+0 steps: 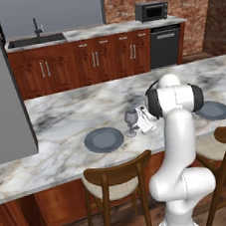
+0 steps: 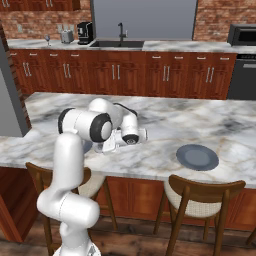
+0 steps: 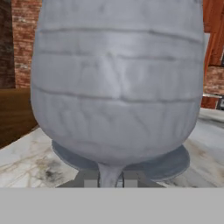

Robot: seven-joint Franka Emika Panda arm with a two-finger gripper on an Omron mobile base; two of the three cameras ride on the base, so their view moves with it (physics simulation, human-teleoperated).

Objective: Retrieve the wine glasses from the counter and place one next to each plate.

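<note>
I was setting a wine glass [image 1: 131, 118] down just beside the left plate [image 1: 104, 139] on the marble island [image 1: 61, 121], my gripper [image 3: 111, 180] closed narrow on its stem. Its foot seemed grounded, though hidden; next, I judged, release and retreat.

- In the hand view the wine glass [image 3: 117, 83] bowl runs off the top edge, and it hides most of the plate [image 3: 175, 159] behind it.
- In the right base view the arm covers the glass and nearly all of the plate at its 9 o'clock side.
- A tiny glass [image 2: 48, 38] on the far counter [image 2: 165, 46] is too small to make out.
</note>
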